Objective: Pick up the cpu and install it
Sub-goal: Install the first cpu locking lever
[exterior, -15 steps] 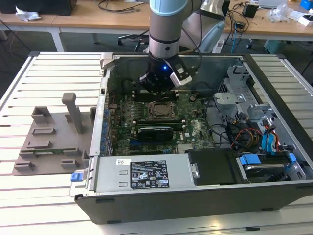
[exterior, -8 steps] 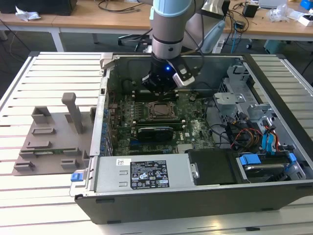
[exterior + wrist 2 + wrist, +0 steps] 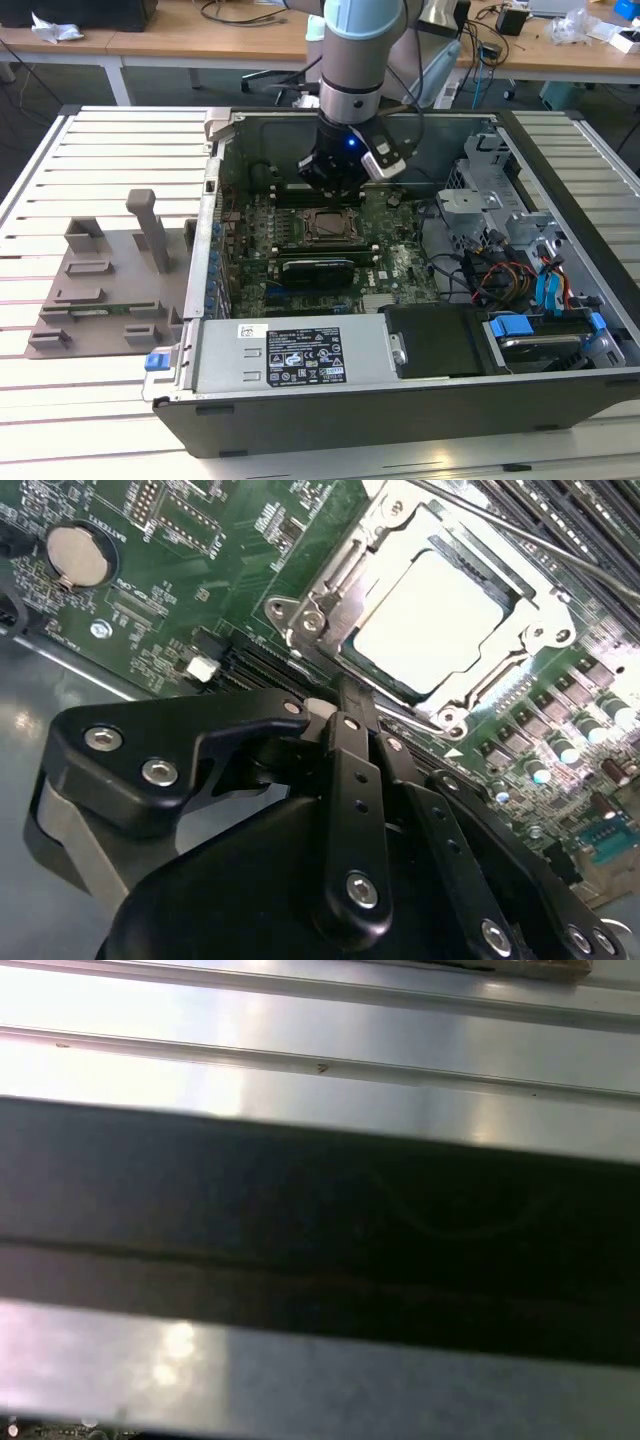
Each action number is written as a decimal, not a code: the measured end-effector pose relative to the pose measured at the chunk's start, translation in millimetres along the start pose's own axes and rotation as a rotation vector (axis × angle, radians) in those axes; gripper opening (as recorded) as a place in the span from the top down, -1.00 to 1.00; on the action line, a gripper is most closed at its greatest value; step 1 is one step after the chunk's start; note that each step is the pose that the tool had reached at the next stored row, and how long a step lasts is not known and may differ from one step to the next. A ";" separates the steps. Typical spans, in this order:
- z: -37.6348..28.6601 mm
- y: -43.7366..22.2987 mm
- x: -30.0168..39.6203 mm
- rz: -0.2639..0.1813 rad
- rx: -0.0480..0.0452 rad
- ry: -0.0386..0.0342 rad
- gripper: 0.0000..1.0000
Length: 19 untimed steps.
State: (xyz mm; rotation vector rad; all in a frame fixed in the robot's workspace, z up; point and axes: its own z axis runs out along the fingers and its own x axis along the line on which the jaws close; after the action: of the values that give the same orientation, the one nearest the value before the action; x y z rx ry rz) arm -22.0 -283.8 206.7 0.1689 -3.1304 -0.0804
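Observation:
In the second wrist view the cpu (image 3: 428, 620), a flat square chip with a bright silvery top, lies inside the metal socket frame (image 3: 300, 620) on the green motherboard (image 3: 200, 540). My gripper (image 3: 345, 695) hovers just beside that frame. Its black fingers (image 3: 352, 770) are drawn together with nothing between them, and the tip reaches the frame's near edge. In the exterior view the gripper (image 3: 335, 185) hangs inside the open computer case (image 3: 300, 375), right above the socket (image 3: 330, 228) in the middle of the motherboard (image 3: 400, 270).
A grey plastic tray (image 3: 100, 290) with upright posts lies on the slatted table at the exterior view's left. Drive bays and cables (image 3: 510, 270) crowd the case's right side. A black expansion card (image 3: 318, 268) stands just in front of the socket. A coin battery (image 3: 78, 555) sits on the board.

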 end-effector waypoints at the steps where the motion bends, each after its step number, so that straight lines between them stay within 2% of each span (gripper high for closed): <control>1: 0.8 -0.2 -1.3 0.000 0.0000 0.0004 0.79; 8: 6.2 -1.0 -5.7 0.000 -0.0003 0.0014 0.79; 14: 1.8 -1.0 -5.7 0.000 -0.0004 0.0010 0.79; 17: 1.8 -4.3 -5.3 0.000 -0.0005 0.0010 0.79; 19: 2.0 -9.5 -4.8 0.000 -0.0003 0.0011 0.79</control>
State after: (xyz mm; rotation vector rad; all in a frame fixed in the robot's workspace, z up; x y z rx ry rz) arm -16.3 -292.6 204.2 0.1688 -3.1292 -0.0807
